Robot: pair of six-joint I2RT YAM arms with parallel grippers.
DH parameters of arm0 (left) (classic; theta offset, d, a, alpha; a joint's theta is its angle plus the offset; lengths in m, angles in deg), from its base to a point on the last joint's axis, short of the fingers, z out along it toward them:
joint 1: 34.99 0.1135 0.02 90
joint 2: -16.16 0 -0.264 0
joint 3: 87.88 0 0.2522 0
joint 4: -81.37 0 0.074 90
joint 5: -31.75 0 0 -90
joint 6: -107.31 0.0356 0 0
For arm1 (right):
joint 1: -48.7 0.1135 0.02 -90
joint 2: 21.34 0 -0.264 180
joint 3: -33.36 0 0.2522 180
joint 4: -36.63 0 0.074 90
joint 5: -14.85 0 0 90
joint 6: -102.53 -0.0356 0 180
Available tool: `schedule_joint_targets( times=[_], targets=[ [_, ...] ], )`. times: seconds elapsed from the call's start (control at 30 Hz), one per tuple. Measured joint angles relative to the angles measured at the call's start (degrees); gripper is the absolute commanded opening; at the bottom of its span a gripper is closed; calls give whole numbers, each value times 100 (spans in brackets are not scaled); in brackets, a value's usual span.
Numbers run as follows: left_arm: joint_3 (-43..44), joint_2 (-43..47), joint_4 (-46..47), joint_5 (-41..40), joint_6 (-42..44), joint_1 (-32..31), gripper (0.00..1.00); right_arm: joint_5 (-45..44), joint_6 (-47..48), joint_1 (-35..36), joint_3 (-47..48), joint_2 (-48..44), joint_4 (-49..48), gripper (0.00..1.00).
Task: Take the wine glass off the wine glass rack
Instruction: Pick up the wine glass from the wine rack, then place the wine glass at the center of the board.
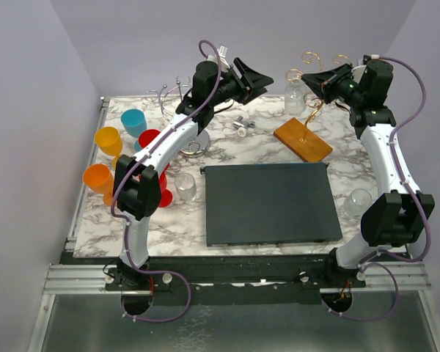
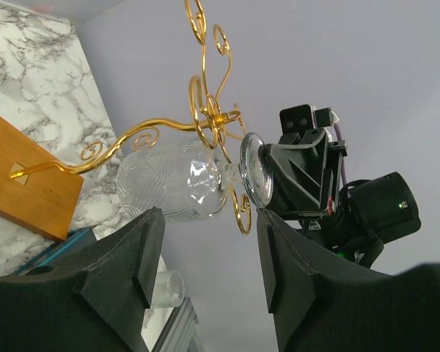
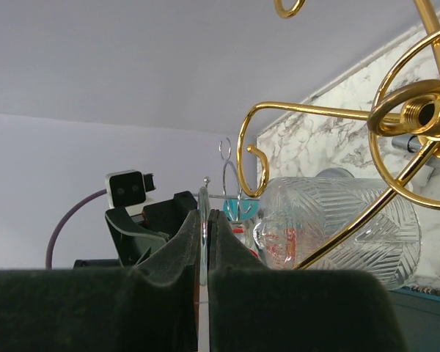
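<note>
Overhead, your right gripper (image 3: pixel 204 238) half hides the wine glass (image 2: pixel 172 180); it pinches the foot, bowl hanging on the wine glass rack (image 1: pixel 302 139). Your left gripper (image 2: pixel 210 220) gapes. Around: marble table (image 1: pixel 227 150), lilac walls (image 1: pixel 29 110).

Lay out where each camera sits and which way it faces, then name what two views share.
Top external: above and behind, looking down on the table; left arm and right arm show, bases at the bottom.
Left wrist: on the left arm, facing the wine glass hanging on the wine glass rack, past its open left gripper.
Right wrist: on the right arm, facing the left arm along the right gripper, shut on the glass's foot.
Shared: both wrist views show the glass and rack, from opposite sides.
</note>
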Motion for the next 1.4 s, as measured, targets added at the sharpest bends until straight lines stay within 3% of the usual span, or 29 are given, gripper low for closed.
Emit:
schedule_joint_targets(
  times=[0.3, 0.63, 1.0, 1.4],
  targets=[
    [-658, 376, 116, -2, 17, 9, 69, 192, -111, 55, 0, 0, -4, 1],
    [-1346, 863, 435, -2, -17, 76, 70, 332, -385, 181, 0, 0, -105, 1],
    [-1827, 1123, 695, -4, -162, 142, 86, 341, -999, 481, 181, 109, -466, 1],
    [-2507, 1521, 2031, -37, -793, 205, 89, 339, -2079, 693, 188, 109, -1248, 1]
  ],
)
